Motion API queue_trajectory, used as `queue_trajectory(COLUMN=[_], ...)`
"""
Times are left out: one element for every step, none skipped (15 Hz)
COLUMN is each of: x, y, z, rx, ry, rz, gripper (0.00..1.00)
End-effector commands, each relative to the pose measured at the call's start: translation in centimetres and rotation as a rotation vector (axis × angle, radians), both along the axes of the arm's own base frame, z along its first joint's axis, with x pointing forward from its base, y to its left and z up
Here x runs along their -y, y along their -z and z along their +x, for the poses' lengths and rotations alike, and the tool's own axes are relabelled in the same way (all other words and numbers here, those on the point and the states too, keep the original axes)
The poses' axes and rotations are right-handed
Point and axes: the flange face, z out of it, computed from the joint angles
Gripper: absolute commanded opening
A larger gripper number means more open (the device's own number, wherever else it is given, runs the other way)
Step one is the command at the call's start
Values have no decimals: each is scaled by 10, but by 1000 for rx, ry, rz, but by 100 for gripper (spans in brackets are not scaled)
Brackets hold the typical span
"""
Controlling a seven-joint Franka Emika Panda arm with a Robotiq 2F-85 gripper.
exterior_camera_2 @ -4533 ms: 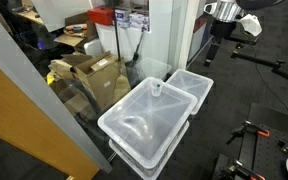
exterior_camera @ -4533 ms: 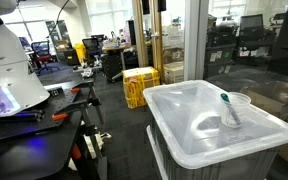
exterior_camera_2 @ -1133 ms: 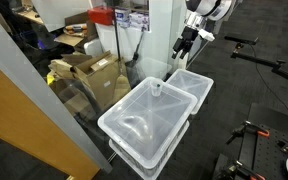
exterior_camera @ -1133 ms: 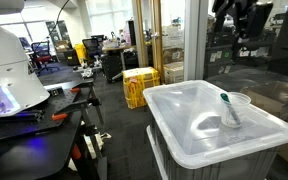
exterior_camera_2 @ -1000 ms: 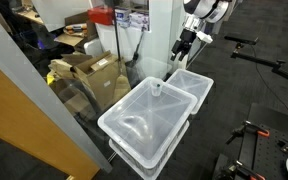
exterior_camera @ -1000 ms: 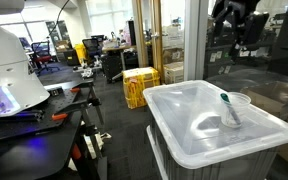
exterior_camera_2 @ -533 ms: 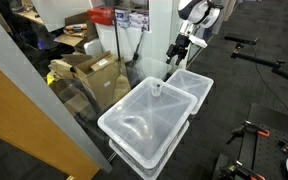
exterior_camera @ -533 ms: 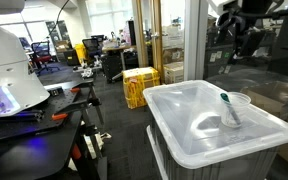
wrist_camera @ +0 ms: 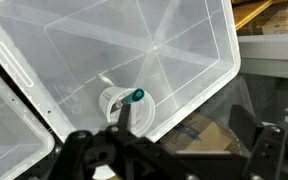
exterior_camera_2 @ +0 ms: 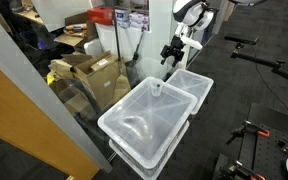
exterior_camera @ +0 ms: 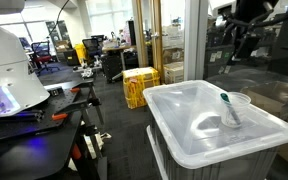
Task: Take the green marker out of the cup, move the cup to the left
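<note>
Marker stands cap-up in the cup and leans on its rim. The green cap therefore clears the rim and offers a free end for a pinch from above. The cup stands upright on the lid, close to one edge of the lid and well off its centre. The gripper hangs well above the lid, over that same edge, and touches nothing. In the wrist view its fingers are spread wide, with the cup at the tip of the left one. This suggests an approach for pulling the marker out, with the cup move not yet begun. The lid is translucent white plastic, smooth, with diagonal moulded ribs and a raised border. A light cup would probably slide or tip on it if the marker drags. A second bin touches the lid's side. Cardboard boxes and yellow crates stand on the dark floor near the lid, and a glass wall runs just beside it.
</note>
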Motion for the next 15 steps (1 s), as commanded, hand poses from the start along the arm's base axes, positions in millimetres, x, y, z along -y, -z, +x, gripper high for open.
queue_trajectory(x=[0,0,0,0,0,1,2,2,3,5,6,6,7,8,9], y=[0,0,0,0,0,1,3,7,10,14,18,22,26,31,34], z=[1,1,1,1,1,1,2,2,2,2,2,3,3,4,6], rx=[-4,-4,-4,-4,-4,-6,-3,-13,-20,-23,-28,-31,-36,-40,-40], ry=[5,5,5,5,5,10,14,8,6,4,-1,-3,-5,-2,-1], rz=[2,3,2,2,2,0,3,20,26,32,38,35,32,30,29], gripper=[100,100,100,100,100,100,100,100,100,100,100,100,100,100,100])
